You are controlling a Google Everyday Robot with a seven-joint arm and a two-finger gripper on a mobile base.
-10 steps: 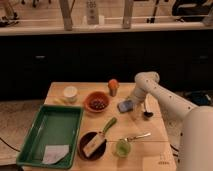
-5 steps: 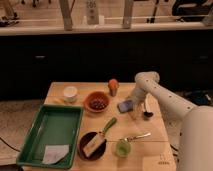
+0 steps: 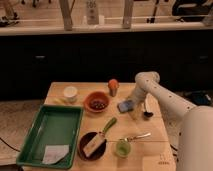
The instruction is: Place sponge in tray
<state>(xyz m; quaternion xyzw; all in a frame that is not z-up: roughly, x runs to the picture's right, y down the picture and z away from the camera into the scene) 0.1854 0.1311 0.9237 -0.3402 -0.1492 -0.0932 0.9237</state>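
Observation:
The sponge [image 3: 125, 105], a small flat blue-grey pad, lies on the wooden table right of the middle. My gripper [image 3: 133, 106] hangs from the white arm directly at the sponge's right end, down at table height. The large green tray [image 3: 36, 137] sits at the table's front left, far from the sponge. A pale sheet of paper [image 3: 54, 153] lies in its near corner.
An orange-brown bowl [image 3: 96, 102] stands left of the sponge, a white cup [image 3: 70, 93] further left, and a small orange-topped object [image 3: 113, 86] behind. A dark bowl with a tan block [image 3: 93, 145], a green-handled utensil [image 3: 109, 124], a green cup [image 3: 122, 148], a spoon [image 3: 136, 136] and a dark ladle [image 3: 147, 114] lie in front.

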